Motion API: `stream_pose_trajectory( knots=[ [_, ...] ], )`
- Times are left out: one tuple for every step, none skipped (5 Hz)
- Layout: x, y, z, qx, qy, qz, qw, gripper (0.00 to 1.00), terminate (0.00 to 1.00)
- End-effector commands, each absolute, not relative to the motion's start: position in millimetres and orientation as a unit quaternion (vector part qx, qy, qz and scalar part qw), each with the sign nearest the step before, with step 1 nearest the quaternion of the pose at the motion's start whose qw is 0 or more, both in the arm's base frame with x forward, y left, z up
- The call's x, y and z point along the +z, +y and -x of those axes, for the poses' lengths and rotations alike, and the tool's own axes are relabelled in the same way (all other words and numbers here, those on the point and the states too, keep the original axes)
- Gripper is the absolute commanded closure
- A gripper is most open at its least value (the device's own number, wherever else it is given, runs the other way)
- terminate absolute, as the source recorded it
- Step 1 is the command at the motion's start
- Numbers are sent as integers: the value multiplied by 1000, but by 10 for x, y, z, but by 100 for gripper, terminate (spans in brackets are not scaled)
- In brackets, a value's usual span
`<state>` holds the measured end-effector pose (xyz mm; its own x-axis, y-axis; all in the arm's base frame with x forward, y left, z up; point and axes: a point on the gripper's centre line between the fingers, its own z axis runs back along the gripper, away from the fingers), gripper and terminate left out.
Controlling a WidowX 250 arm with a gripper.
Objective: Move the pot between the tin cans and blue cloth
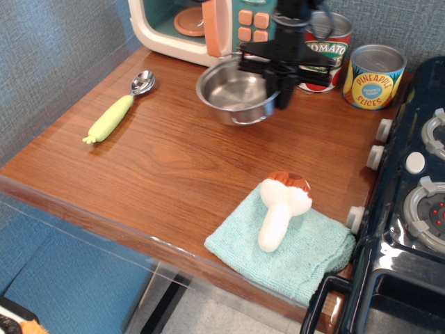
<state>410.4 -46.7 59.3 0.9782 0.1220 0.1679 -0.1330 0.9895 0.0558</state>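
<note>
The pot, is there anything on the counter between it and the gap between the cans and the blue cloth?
Nothing visible. The tool holds the pot by its right rim. The bare wood between the tin cans and blue cloth is open; the toy mushroom lies on the cloth.

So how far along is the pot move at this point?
Done: the gripper is shut on the right rim of the steel pot and appears to hold it off the wood. In hand: the pot hangs left of the Tomato Sauce can, in front of the toy microwave. Left: carry it to the bare wood between the Pineapple Slices can and the blue cloth under the toy mushroom, then release.
</note>
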Motion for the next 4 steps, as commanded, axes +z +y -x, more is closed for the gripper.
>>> stream_pose_trajectory(
  knots=[
    [588, -838, -3976, 12, -89, -28, 996, 100, 0],
    [486, -974, -3946, -8, -81, -18, 997, 100, 0],
    [393, -1040, -3939, -19, -70, -15, 997, 100, 0],
    [356, -1052, -3930, -22, -67, -12, 997, 100, 0]
  ],
)
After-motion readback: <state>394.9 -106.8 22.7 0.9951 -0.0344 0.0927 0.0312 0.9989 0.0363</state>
